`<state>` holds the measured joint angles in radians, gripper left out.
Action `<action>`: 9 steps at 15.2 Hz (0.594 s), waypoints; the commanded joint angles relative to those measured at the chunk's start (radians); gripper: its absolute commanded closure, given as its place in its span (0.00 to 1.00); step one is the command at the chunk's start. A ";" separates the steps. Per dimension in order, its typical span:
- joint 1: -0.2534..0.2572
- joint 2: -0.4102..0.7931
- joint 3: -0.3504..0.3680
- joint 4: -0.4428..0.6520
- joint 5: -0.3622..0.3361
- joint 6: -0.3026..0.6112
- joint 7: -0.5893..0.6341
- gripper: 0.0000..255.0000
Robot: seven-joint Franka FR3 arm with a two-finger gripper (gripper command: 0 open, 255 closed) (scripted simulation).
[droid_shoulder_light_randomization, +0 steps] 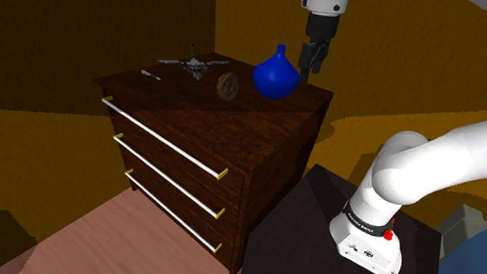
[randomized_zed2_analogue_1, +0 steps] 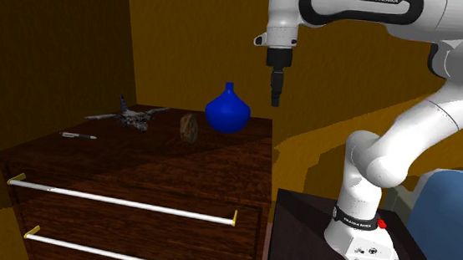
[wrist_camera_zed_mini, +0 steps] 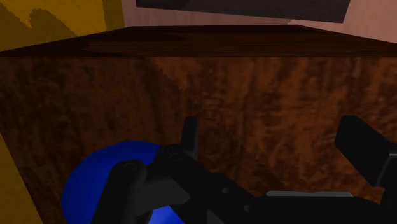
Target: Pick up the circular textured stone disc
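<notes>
stone disc (droid_shoulder_light_randomization: 227,86), apart from tool (droid_shoulder_light_randomization: 312,70), vase (droid_shoulder_light_randomization: 277,74) between

The arm (droid_shoulder_light_randomization: 422,164) leaves the shoulder view at the top and right edges, so its middle span is out of sight. The bottom edge cuts the stand (droid_shoulder_light_randomization: 313,240). The second exterior view's bottom edge cuts the dresser (randomized_zed2_analogue_1: 134,177). In the wrist view the gripper (wrist_camera_zed_mini: 270,127) hides part of the vase (wrist_camera_zed_mini: 83,184). The disc (droid_shoulder_light_randomization: 227,86) is too small to show texture. The thin item (droid_shoulder_light_randomization: 150,74) is too small to name.
</notes>
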<state>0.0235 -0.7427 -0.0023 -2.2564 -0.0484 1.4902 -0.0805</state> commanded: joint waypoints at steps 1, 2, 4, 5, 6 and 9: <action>0.000 0.000 0.000 0.000 0.000 0.000 0.000 0.00; 0.014 0.037 -0.022 0.021 -0.017 0.011 -0.068 0.00; 0.046 0.115 -0.063 0.068 -0.047 0.032 -0.201 0.00; 0.062 0.154 -0.081 0.093 -0.059 0.042 -0.267 0.00; 0.077 0.194 -0.098 0.120 -0.070 0.051 -0.333 0.00; 0.118 0.317 -0.140 0.208 -0.091 0.076 -0.528 0.00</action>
<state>0.1281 -0.4629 -0.1264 -2.0739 -0.1304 1.5578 -0.5310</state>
